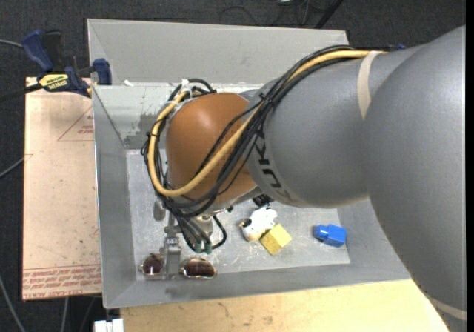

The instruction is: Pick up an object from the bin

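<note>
We look down on the grey bin (215,52) from above and a bit from one side, so we see its far wall and its floor. The big grey arm (392,123) reaches in from our right, very near us, and hides much of the bin.

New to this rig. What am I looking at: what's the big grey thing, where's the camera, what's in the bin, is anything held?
The big grey body is a KUKA robot arm reaching in from the right. The brown dome and the cables belong to its wrist. The single camera looks down on a grey metal bin from above, slightly to one side. The end effector sits low in the bin, right by a pair of sunglasses near the lower-left corner. To the right lie a small white object, a yellow block and a blue piece. I can't tell whether anything is held.
</note>
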Controlling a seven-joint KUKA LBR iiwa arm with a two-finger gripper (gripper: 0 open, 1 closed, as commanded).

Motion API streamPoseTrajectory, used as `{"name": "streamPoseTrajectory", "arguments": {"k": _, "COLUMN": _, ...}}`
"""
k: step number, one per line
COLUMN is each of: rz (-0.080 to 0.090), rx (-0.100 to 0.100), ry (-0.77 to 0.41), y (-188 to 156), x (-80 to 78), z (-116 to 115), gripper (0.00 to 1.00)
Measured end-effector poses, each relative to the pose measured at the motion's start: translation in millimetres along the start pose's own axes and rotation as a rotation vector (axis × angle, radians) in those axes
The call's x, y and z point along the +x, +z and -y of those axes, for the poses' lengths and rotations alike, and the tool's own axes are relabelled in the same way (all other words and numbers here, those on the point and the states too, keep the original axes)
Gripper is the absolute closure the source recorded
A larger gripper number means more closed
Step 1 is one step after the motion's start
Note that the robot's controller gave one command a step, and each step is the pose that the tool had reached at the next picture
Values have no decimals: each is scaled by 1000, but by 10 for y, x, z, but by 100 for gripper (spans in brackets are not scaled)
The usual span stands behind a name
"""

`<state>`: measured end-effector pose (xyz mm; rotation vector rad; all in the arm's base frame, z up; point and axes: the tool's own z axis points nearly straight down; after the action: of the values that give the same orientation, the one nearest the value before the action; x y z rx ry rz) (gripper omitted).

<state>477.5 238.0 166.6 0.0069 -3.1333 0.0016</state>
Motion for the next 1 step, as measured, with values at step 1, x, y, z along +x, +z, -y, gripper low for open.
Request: {"name": "streamPoseTrajectory", "arguments": {"k": 1, "rz": 7, "rx": -2, "ry": 5, "y": -43, "x": -23, "z": 13, "gripper": 0}}
